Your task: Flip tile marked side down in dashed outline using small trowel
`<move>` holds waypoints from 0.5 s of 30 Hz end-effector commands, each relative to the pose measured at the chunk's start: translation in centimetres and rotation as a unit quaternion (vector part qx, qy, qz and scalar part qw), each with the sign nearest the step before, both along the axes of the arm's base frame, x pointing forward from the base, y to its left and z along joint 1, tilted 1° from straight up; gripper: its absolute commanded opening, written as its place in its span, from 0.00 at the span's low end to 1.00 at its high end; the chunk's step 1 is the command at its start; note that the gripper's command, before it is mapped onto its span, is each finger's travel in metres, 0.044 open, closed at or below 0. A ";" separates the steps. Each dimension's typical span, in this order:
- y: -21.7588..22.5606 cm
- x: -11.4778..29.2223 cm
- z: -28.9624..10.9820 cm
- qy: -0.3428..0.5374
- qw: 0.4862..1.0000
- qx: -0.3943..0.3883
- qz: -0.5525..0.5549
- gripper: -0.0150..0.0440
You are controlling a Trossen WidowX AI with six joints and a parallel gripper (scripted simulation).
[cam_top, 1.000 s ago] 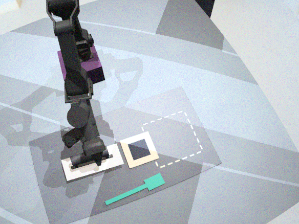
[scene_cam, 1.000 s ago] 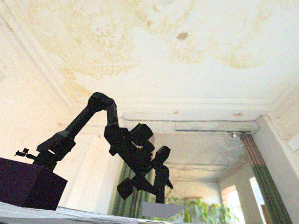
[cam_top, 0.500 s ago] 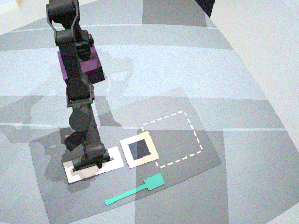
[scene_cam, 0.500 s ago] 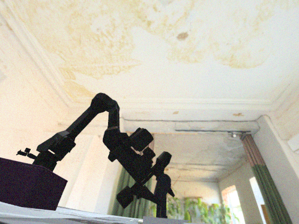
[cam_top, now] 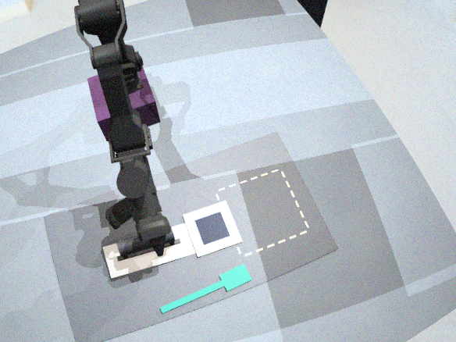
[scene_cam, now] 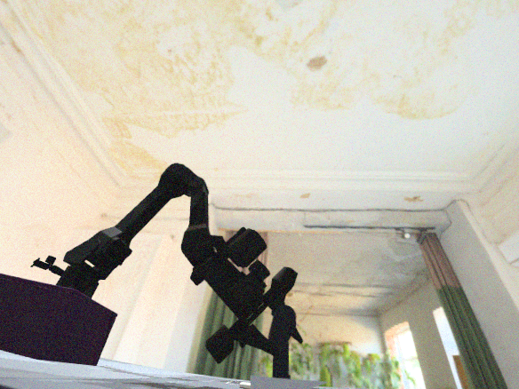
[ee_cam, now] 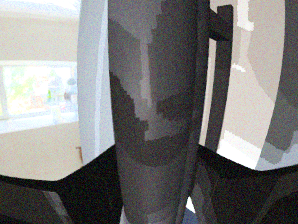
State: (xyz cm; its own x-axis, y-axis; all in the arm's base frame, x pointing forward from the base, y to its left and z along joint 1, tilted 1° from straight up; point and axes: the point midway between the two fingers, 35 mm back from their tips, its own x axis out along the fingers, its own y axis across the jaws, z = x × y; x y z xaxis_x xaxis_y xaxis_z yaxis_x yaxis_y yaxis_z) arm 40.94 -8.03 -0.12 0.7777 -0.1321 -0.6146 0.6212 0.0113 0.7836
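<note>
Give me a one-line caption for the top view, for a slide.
Gripper shut on the white trowel, its blade meeting the tile, marked side up, at the dashed outline's edge; a teal tool lies nearby.

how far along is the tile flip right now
Done: the trowel is picked up, the jaws shut on its handle end. In hand: its blade lies low, reaching the left edge of the tile, seemingly to slide under. Left: the tile lies dark marked side up, mostly outside the dashed outline, so the flip, setting the trowel down, letting go and clearing the arm all remain.
</note>
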 end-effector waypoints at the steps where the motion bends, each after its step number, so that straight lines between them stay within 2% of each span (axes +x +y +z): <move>1: 1.0 0.1 0.0 -0.001 1.000 0.000 0.004 0.25; 15: 3.3 0.3 0.1 -0.002 1.000 0.001 0.004 0.25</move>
